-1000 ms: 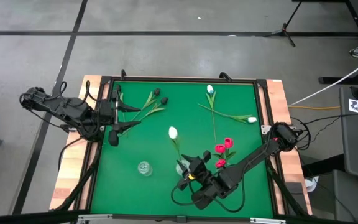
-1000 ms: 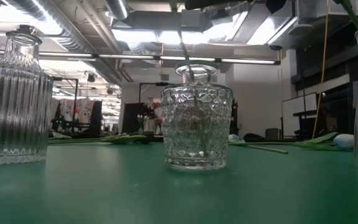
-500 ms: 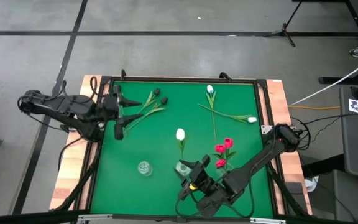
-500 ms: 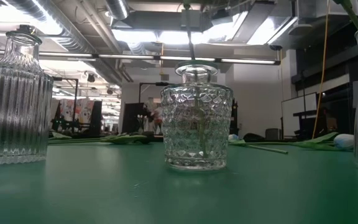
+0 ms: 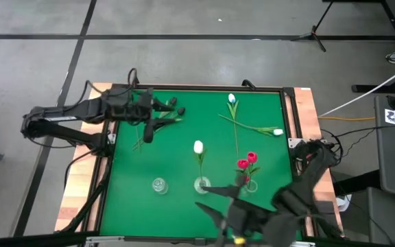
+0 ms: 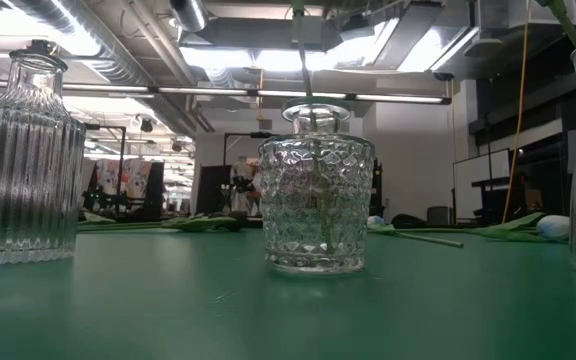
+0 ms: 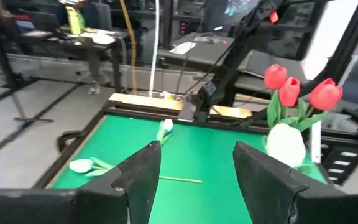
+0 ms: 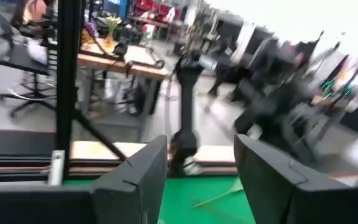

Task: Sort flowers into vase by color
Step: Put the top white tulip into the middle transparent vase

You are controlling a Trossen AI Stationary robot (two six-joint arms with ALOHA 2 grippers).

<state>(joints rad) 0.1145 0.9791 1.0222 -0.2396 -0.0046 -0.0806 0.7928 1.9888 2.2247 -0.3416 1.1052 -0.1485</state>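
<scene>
A white tulip point(image 5: 198, 147) stands with its stem in the middle glass vase point(image 5: 201, 184), the diamond-cut vase point(image 6: 316, 200) in the low view. Red tulips point(image 5: 247, 162) stand in the vase to its right. Two black tulips point(image 5: 177, 106) lie at the far left, and two white tulips point(image 5: 232, 99) point(image 5: 278, 132) lie at the far right. My left gripper point(image 5: 153, 121) hovers open just left of the black tulips, holding nothing. My right gripper point(image 5: 223, 199) is open and raised high over the near edge, clear of the vases.
An empty ribbed vase point(image 5: 159, 185) stands left of the middle vase, at the low view's left point(image 6: 18, 150). The green mat point(image 5: 136, 171) has a raised dark frame and wooden side rails. Bare mat lies at the near left and centre.
My right gripper has let go of the white tulip's stem and risen fast, drawing back toward the near edge. The tulip stays in the middle vase, now more upright. My left gripper has swung toward the far edge and right, up to the black tulips.
</scene>
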